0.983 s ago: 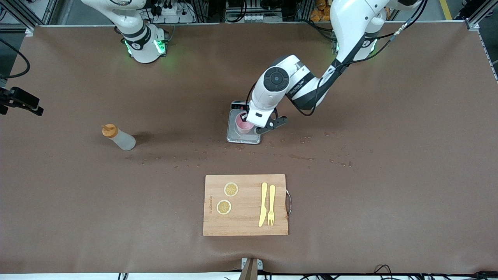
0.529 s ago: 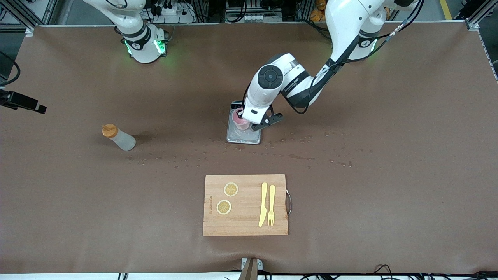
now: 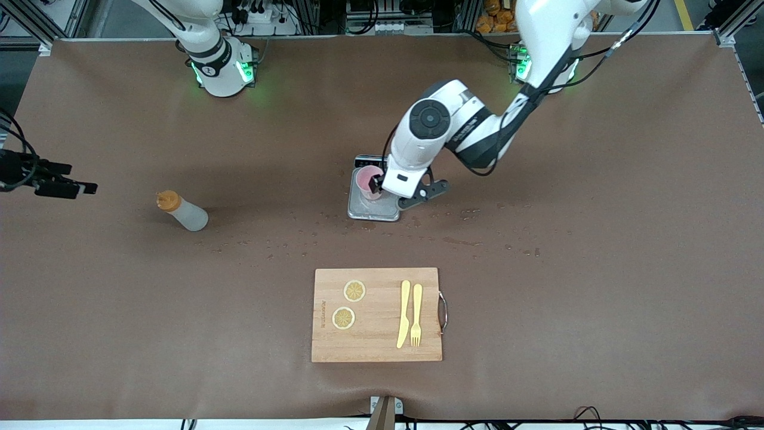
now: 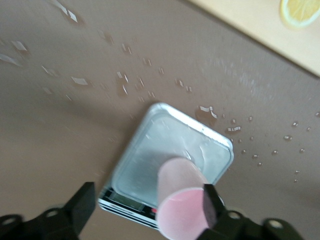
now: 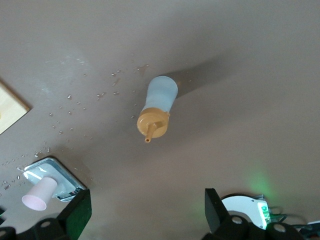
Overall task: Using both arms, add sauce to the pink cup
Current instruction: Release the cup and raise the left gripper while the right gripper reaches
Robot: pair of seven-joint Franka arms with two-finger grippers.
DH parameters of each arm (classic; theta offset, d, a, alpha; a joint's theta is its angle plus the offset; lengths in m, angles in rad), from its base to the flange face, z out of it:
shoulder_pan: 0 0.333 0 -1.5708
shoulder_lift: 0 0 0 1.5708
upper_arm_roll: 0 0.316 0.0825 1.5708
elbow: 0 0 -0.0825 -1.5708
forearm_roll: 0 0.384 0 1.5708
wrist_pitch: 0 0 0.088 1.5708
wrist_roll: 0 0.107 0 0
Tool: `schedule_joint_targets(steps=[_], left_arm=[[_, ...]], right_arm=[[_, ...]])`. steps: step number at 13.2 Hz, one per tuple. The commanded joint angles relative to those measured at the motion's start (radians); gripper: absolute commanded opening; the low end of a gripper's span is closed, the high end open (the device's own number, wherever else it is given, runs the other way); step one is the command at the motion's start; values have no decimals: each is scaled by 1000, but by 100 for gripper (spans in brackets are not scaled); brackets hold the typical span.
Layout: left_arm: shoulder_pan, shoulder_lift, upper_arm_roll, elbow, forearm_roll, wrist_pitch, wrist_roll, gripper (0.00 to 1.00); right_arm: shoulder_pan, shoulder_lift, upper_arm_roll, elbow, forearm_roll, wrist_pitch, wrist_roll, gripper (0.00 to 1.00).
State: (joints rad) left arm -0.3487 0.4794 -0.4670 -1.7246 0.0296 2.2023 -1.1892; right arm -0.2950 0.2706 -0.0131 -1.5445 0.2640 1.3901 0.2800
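- One small pale pink plastic cup [image 3: 365, 179], round-rimmed and without a handle.
- One flat grey metal scale [image 3: 374, 206] with a square platform.
- One small translucent whitish squeeze bottle of sauce [image 3: 182, 211] with an orange cap and thin nozzle.
- One rectangular light wooden cutting board [image 3: 376, 343] with a metal handle at one end.
- Two round yellow lemon slices [image 3: 354, 291], side by side.
- One pale yellow plastic knife [image 3: 404, 313].
- One pale yellow plastic fork [image 3: 416, 313].
- Two white jointed robot arms [image 3: 459, 122].
- Two black two-finger grippers [image 4: 146, 201].
- Many small water droplets [image 3: 459, 241], too scattered to count exactly.
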Motion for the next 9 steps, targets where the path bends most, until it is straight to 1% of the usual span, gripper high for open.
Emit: schedule_joint_targets(steps=[1, 2, 5, 6, 7, 9], left_arm=[[83, -102, -7, -15, 24, -97, 141, 100], [114, -131, -8, -15, 23, -128, 204, 100], [215, -217, -12, -13, 7, -203, 383, 100], [240, -240, -12, -13, 7, -226, 431, 100], [264, -263, -12, -13, 6, -251, 477, 100], [313, -297, -15, -12, -7, -312, 583, 100]], right_arm=[[-76, 50, 13, 7, 96, -13, 185, 100], [-105, 74, 15, 3, 139, -19, 253, 100], [-139, 122, 15, -9, 173, -54, 297, 100], [-147, 137, 15, -14, 191, -52, 350, 100], [-164, 157, 15, -16, 219, -52, 405, 100], [-200, 200, 15, -26, 277, -54, 452, 100]])
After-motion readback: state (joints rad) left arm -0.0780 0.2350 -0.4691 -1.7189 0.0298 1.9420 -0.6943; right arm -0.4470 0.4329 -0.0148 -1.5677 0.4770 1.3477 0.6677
